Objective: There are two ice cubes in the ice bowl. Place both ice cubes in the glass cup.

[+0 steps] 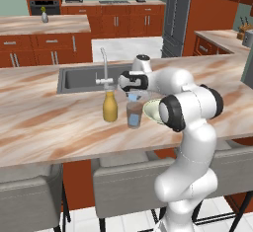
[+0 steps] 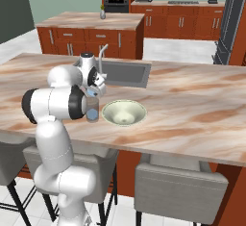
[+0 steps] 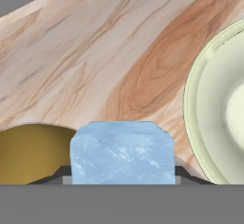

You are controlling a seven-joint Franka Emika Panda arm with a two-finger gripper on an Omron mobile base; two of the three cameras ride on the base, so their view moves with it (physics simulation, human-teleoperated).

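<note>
held ice cube [image 3: 122, 152]: a pale-blue translucent block, pinched in the gripper [image 3: 122, 178], whose two dark tips show at either side of its base. in the left base view it hangs just above the mouth of the glass cup [image 1: 134, 114].
second ice cube: a blue patch sits low inside the glass cup, likely the other cube; the ice bowl [image 2: 124, 112] looks bare.
claw: clamped together on the cube.
surroundings: the cup stands on the marble counter [image 1: 49, 122], between the yellow bottle [image 1: 110, 106] and the ice bowl, close to both. the sink [image 1: 84, 77] lies behind.
risk: if the claw lets go while off centre, the cube could clip the rim and skid across the counter. a low sideways move could knock the cup or the bottle over.
orientation: the cube is blocky, a little wider than tall in the hand view. its longer side seems to run across between the tips, broad face to the hand camera; no clear pointing end.
</note>
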